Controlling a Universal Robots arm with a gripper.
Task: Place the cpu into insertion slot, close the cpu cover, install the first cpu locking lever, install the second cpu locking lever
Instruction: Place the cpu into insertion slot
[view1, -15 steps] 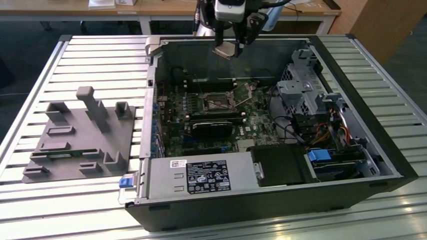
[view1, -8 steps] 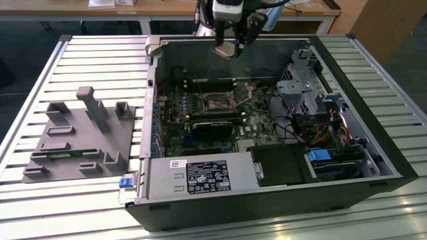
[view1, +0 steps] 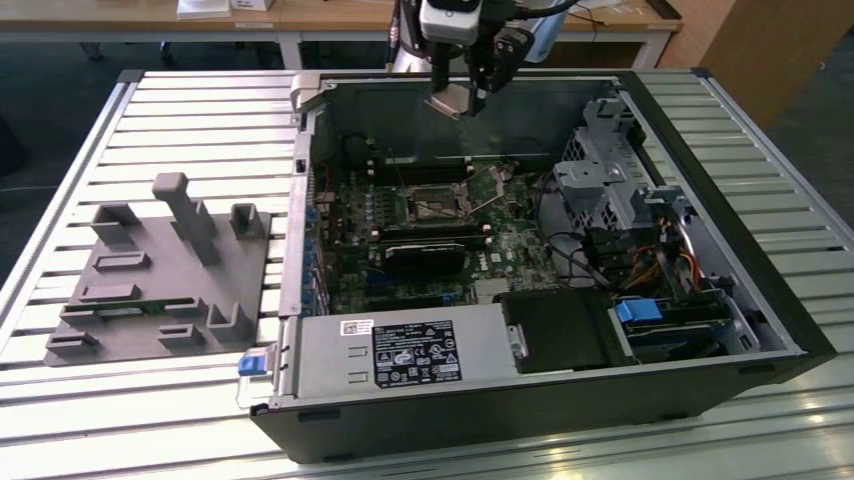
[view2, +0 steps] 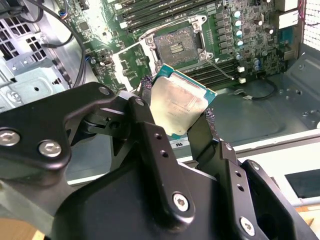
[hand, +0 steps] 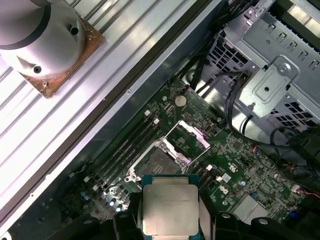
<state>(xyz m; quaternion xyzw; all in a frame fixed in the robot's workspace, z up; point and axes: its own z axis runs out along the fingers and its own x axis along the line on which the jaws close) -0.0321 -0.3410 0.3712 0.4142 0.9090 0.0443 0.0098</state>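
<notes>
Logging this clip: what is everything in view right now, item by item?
cpu: one, silver-grey top, held above the open case, clear of the board.
insertion slot: one, silver-rimmed, on the green board, empty.
cpu cover: one, silvery, swung open beside the slot.
memory slots: several, black, alongside the slot.
computer case: one, black, open, on the table.
power supply: one, silvery, inside the case.
fixture tray: one, grey, on the table, to the exterior view's left of the case.
slatted table: one, pale metal, under everything.
claw: one, black, shut on the cpu's edges.
</notes>
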